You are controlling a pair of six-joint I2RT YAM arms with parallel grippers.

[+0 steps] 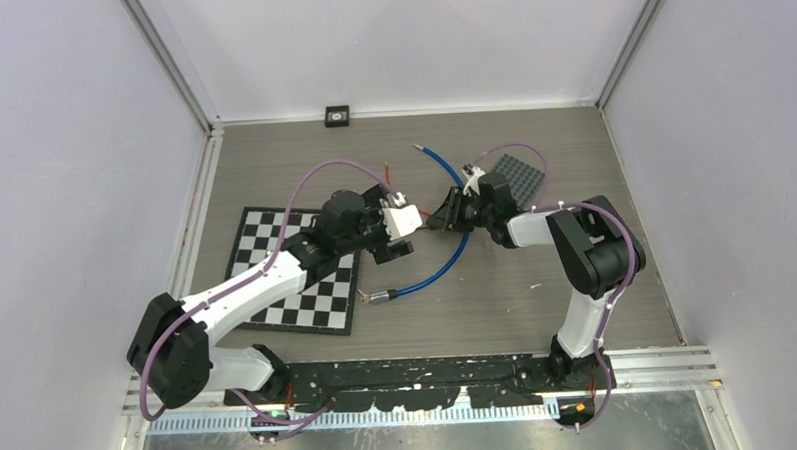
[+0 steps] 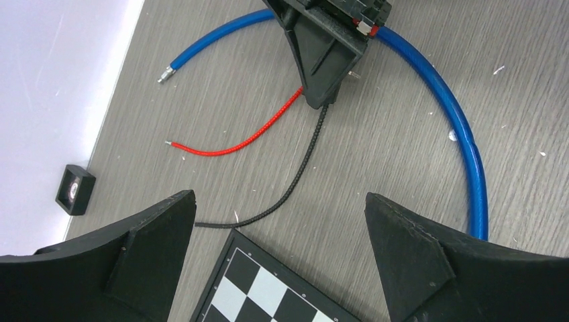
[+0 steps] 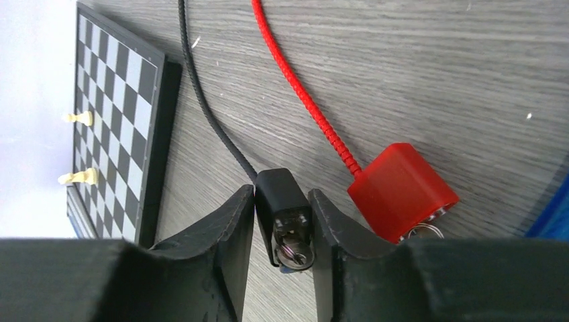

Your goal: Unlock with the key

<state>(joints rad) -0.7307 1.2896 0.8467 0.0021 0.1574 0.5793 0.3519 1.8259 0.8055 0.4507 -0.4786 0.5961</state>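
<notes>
The right gripper (image 3: 282, 225) is pinching the black lock (image 3: 280, 194) at lower centre of its wrist view, with the key (image 3: 295, 255) sitting in the lock's near end. The red lock (image 3: 401, 191) is lying just right. The left gripper (image 2: 280, 201) is hanging wide open above the table just beside the chessboard (image 2: 268, 288).
</notes>
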